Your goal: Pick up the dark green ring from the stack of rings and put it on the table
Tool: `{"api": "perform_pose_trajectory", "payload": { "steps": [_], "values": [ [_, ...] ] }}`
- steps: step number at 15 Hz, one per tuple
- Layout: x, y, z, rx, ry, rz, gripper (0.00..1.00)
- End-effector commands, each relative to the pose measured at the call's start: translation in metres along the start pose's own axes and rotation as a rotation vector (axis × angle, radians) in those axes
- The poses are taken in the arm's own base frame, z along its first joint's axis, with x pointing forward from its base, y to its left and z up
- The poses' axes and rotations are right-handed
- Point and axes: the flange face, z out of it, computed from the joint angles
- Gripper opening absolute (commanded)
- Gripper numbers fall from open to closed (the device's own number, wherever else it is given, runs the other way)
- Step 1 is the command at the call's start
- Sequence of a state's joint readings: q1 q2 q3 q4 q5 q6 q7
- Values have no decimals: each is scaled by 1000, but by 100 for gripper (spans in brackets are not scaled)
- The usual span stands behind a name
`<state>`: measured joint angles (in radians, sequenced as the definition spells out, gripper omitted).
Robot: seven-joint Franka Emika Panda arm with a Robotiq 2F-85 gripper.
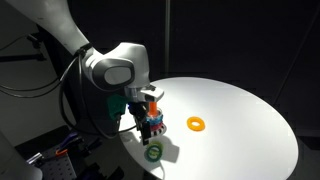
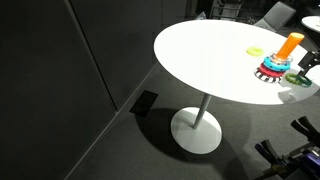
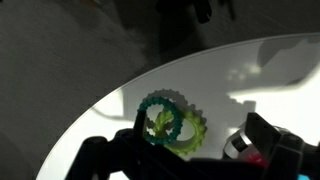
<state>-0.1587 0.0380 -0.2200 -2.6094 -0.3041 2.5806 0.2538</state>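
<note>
Scanning every view now, and nothing readable turns up: no text, label, brand, number or sign on anything, all of it too small and dim.

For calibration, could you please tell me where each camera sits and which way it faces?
Exterior view: high beside the table, facing the arm, gripper, stack and green ring.
Exterior view: lower and about as near, looking down across the table to the stack at its right edge; hardly any robot shows.
Wrist view: looks down past the open gripper onto the green ring.
Shared: both exterior views show table and stack.
</note>
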Motion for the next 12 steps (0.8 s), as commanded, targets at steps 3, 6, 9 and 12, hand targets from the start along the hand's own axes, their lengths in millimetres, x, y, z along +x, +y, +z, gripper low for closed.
{"api": "perform_pose_trajectory", "payload": {
  "steps": [3, 6, 9, 12],
  "values": [
    [-2, 1, -53, -22, -89, -99, 100],
    [-3, 1, -85, -18, -132, -143, 100],
    [-4, 1, -120, 11, -150, -187, 100],
    [-5, 1, -153, 40, -141, -214, 100]
  ]
}}
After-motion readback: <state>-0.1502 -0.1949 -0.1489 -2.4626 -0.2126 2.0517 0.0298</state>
